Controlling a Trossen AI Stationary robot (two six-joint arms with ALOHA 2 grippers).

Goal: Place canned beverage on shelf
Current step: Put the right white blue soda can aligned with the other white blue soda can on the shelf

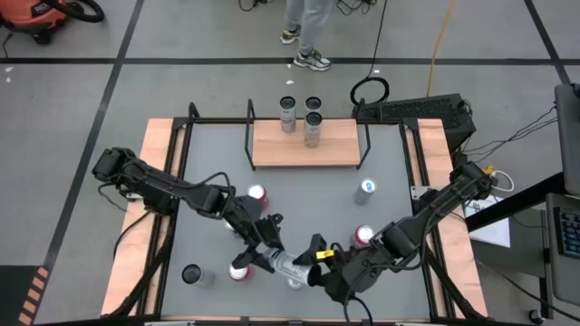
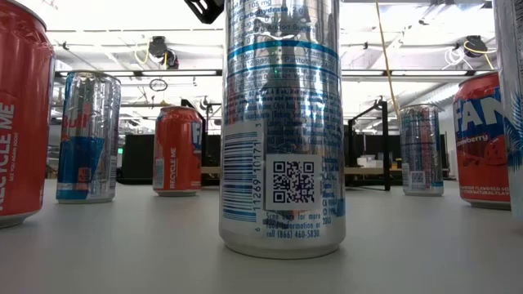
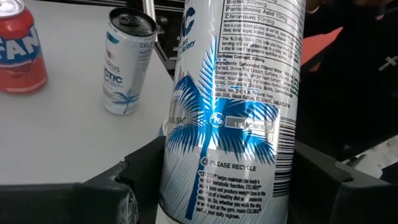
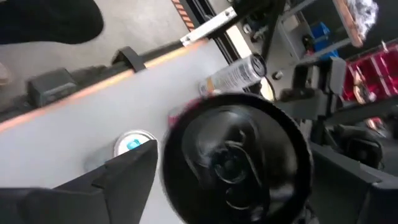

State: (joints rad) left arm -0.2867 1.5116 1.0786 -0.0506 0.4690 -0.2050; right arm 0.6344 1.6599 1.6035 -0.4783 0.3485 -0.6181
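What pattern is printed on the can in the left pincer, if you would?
A blue palm tree on the silver can, clearest in the left wrist view.

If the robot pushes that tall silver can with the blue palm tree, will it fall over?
Probably, if pushed near the top: the silver can is tall and slim on a narrow base, so it may tip. Its round sides suggest it would then roll. The shiny metal looks slippery, though the left hand has a finger on each side of it.

two dark jointed arms [image 1: 172, 190] with black cables; the right one bears yellow tags.
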